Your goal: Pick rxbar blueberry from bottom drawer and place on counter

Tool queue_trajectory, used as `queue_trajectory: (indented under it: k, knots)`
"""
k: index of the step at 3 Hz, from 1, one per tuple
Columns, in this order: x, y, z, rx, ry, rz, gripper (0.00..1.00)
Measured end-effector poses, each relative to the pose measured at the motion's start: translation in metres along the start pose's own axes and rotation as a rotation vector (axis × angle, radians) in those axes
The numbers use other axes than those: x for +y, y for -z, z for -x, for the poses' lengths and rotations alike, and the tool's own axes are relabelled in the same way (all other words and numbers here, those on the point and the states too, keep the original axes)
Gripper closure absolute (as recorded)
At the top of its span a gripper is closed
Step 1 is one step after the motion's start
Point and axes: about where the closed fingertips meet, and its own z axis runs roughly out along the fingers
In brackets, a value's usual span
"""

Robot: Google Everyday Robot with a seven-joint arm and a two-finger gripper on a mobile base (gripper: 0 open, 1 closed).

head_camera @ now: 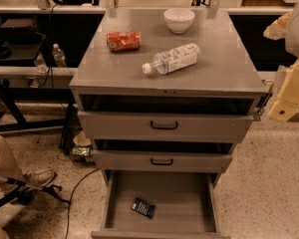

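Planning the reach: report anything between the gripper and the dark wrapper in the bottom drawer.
Nothing visible. The gripper hangs right of the flat grey metal counter; the small dark navy rxbar blueberry wrapper lies alone in the open grey metal bottom drawer, uncovered.

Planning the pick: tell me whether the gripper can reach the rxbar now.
Probably yes. The bottom drawer is pulled out, and the rxbar lies alone on its floor, uncovered from above. The gripper sits beside the counter's right edge and must descend.
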Motion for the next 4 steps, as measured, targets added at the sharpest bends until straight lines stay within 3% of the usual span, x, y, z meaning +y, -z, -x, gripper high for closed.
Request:
queue_trajectory:
  k: [1,2,3,4]
  knots:
    - [0.0,0.0,0.0,-0.001,0.0,-0.001,0.0]
    - [0.016,-0.031,-0.01,-0.025,-0.036,0.048,0.0]
    - [0.044,-0.083,-0.02,-0.069,-0.093,0.114,0.0]
    - [0.077,-0.151,-0.036,-0.149,-0.188,0.169,0.0]
